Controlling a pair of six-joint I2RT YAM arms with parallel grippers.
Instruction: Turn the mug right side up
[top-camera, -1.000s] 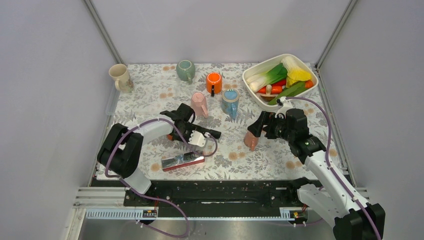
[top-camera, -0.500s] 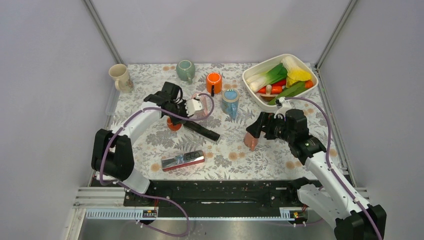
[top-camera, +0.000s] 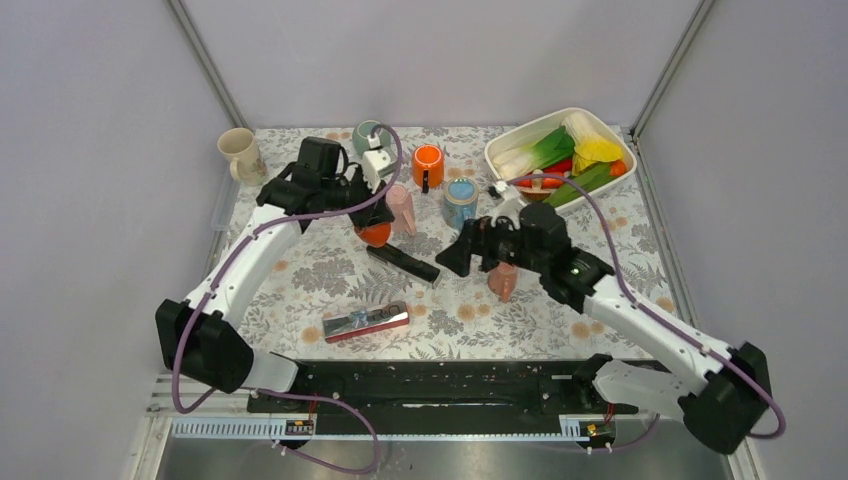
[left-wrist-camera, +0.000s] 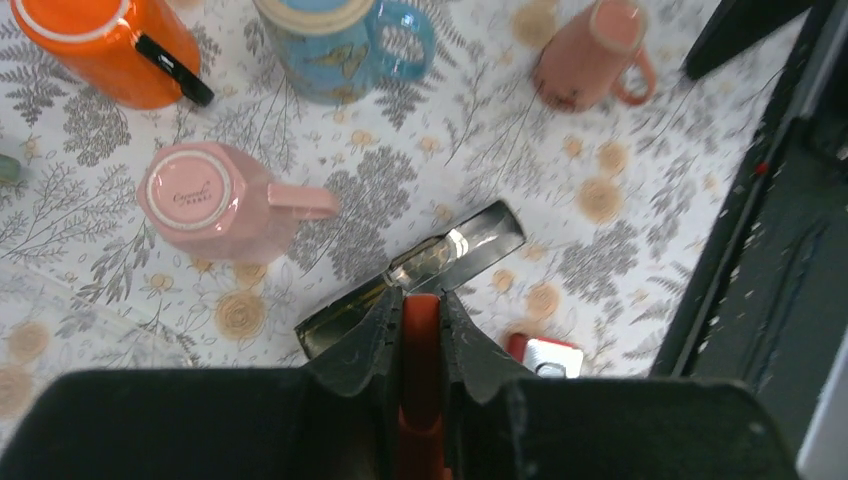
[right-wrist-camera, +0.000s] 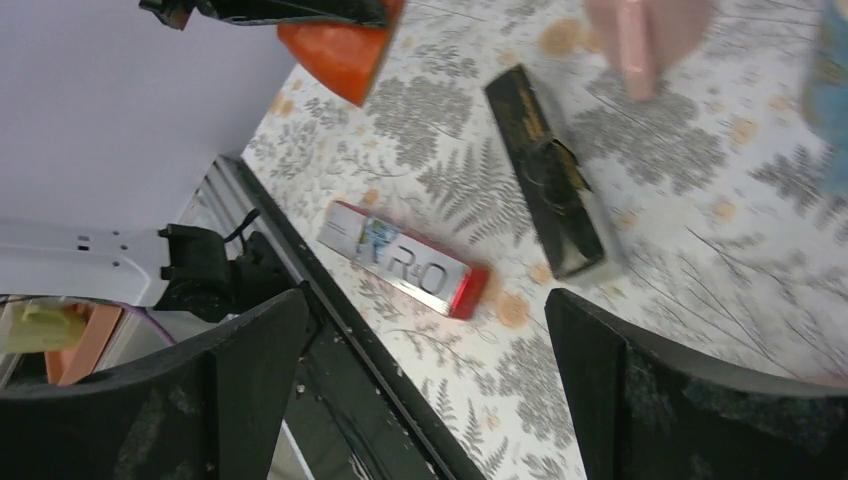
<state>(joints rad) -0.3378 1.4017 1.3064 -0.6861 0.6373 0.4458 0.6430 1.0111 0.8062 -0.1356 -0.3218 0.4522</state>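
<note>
My left gripper (left-wrist-camera: 421, 297) is shut on an orange-red mug (left-wrist-camera: 421, 400), with a thin part of the mug pinched between the jaws. From above, the mug (top-camera: 375, 233) hangs under the gripper (top-camera: 368, 212) over the table, next to an upside-down pink mug (top-camera: 400, 208). In the right wrist view the mug (right-wrist-camera: 340, 45) shows tilted at the top edge. My right gripper (right-wrist-camera: 425, 300) is open and holds nothing. It hovers at mid-table (top-camera: 462, 252), left of a salmon mug (top-camera: 503, 280).
A black box (top-camera: 402, 264) and a red-and-silver pack (top-camera: 365, 322) lie in front. Orange (top-camera: 428, 165), blue (top-camera: 460, 203), green (top-camera: 368, 133) and cream (top-camera: 240, 152) mugs stand at the back. A white bowl (top-camera: 508, 190) of vegetables is at the back right.
My left arm has lifted the orange-red mug off the table and carried it back and to the right. My right gripper has swung left, away from the salmon mug, and stays open.
</note>
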